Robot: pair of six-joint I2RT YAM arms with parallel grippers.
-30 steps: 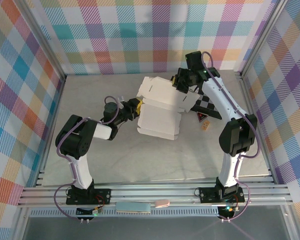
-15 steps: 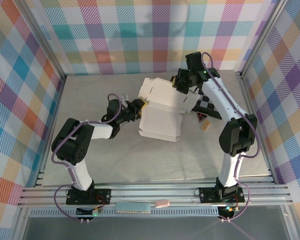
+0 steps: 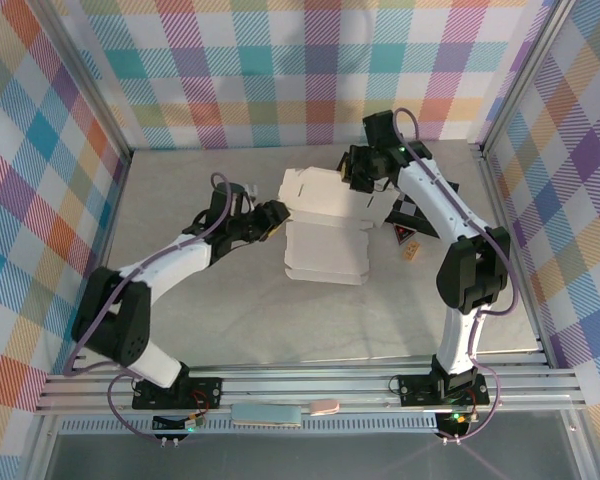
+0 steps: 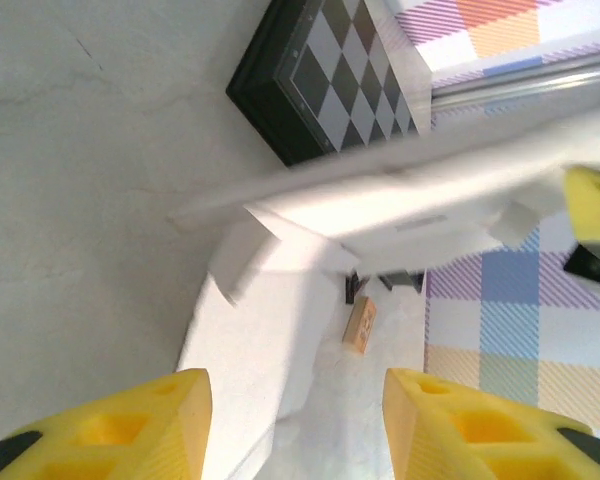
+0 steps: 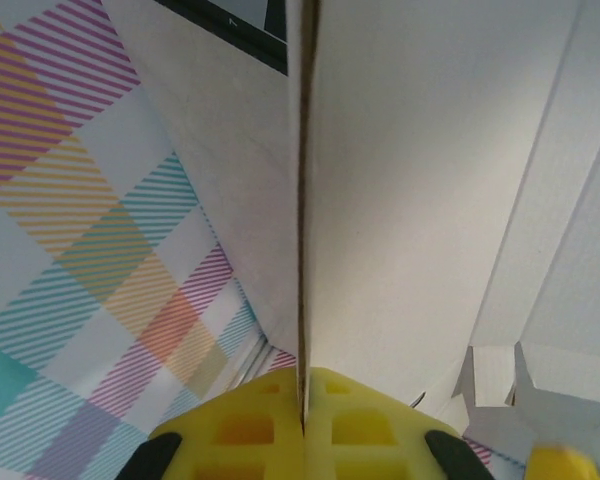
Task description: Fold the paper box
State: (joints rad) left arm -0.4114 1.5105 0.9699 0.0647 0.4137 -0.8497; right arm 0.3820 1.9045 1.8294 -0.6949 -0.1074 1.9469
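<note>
Box (image 3: 325, 250) on the table (image 3: 180, 310) between two grippers
Left gripper (image 3: 273, 214) is spread and empty just beside the box's left edge; the lower panel lies flat, the rear panel stands raised, right gripper (image 3: 358, 172) pinching its far edge

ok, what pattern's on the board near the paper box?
The board is black-and-grey chequered; clearest in the left wrist view.

Lab cell: aluminium frame (image 3: 280, 385), plaid walls (image 3: 280, 70).

Left gripper (image 3: 275, 212) parted, arm stretched forward; right gripper (image 3: 354, 171) pinched shut, arm extended.
</note>
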